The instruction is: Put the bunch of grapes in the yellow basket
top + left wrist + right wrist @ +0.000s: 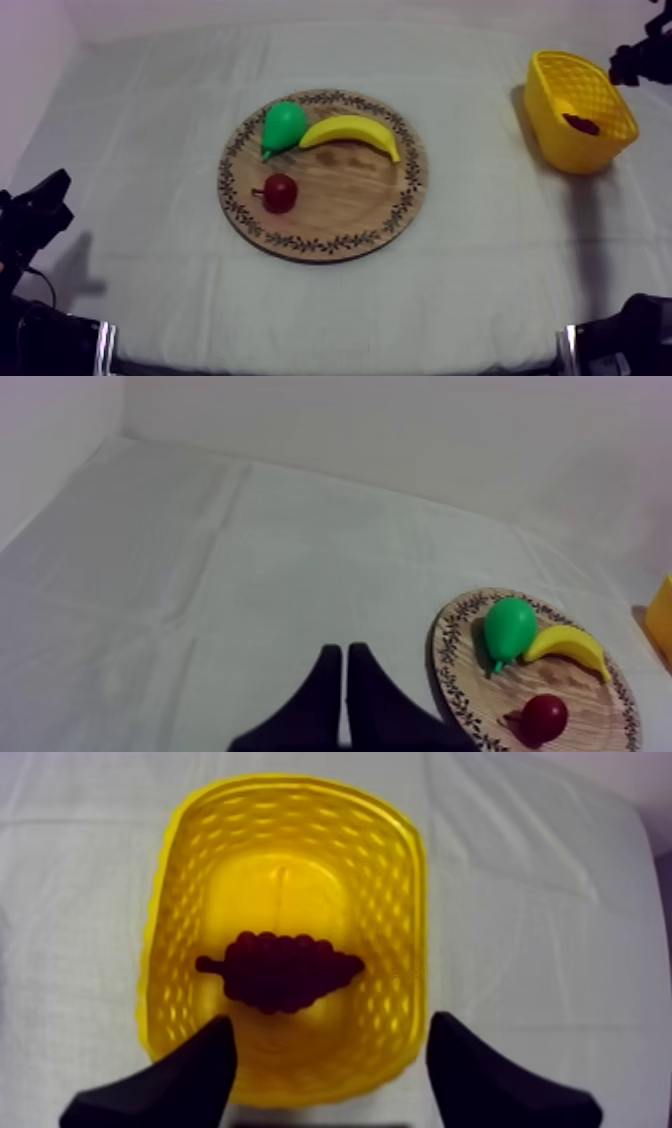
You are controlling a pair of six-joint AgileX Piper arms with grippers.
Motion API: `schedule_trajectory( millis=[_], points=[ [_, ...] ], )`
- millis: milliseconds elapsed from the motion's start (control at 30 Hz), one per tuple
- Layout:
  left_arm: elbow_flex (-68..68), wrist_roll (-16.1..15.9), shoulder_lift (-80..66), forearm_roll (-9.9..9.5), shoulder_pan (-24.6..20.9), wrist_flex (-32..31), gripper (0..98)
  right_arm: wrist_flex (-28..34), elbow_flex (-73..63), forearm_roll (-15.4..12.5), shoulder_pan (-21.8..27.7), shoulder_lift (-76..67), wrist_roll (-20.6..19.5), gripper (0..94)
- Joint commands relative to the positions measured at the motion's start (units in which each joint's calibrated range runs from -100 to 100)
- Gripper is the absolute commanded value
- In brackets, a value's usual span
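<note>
Sitting in the yellow basket (560,150) at the top view's upper right, bunch of grapes (280,970) lies on its floor; right gripper (330,1024) hangs over the basket, fingers spread wide, nothing between them. Left gripper (345,656) low at top view's left edge, fingers pressed together, empty; pear (283,125), banana (350,132), small red fruit (280,192) on wooden board (350,195), centre.

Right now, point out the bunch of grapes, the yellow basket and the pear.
bunch of grapes (280,970): right wrist view, middle of the cluster.
yellow basket (180,882): right wrist view, its side wall.
pear (283,125): top view, middle of its green body.
</note>
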Motion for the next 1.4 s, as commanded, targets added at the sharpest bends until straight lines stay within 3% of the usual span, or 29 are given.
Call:
schedule_trajectory(
  millis=[0,200,433,900,1033,1167,1367],
  points=[
    [-0.03,-0.01,0.0,-0.03,0.0,-0.05,0.1,-1.35,6.37,-0.06,0.13,-9.2,-0.15,52.5],
    [-0.03,-0.01,0.0,-0.03,0.0,-0.05,0.1,-4.13,15.42,-0.47,0.26,-21.51,-0.15,49.9],
    [-0.03,-0.02,0.0,-0.03,0.0,-0.05,0.1,-12.79,28.91,-0.64,-1.2,-35.27,-0.03,47.1],
    [-0.03,-0.01,0.0,-0.03,0.0,-0.05,0.1,-24.38,52.25,0.43,-5.9,-59.42,-3.81,35.1],
    [-0.03,-0.01,0.0,-0.03,0.0,-0.05,0.1,-24.65,58.24,-0.59,-5.68,-67.99,-3.43,28.9],
    [-0.03,-0.01,0.0,-0.03,0.0,-0.05,0.1,-24.16,62.55,-2.42,-4.41,-75.54,-2.83,16.4],
    [-0.03,-0.01,0.0,-0.03,0.0,-0.05,0.1,-23.65,64.24,-4.18,-2.99,-78.99,-2.97,6.1]
  ],
)
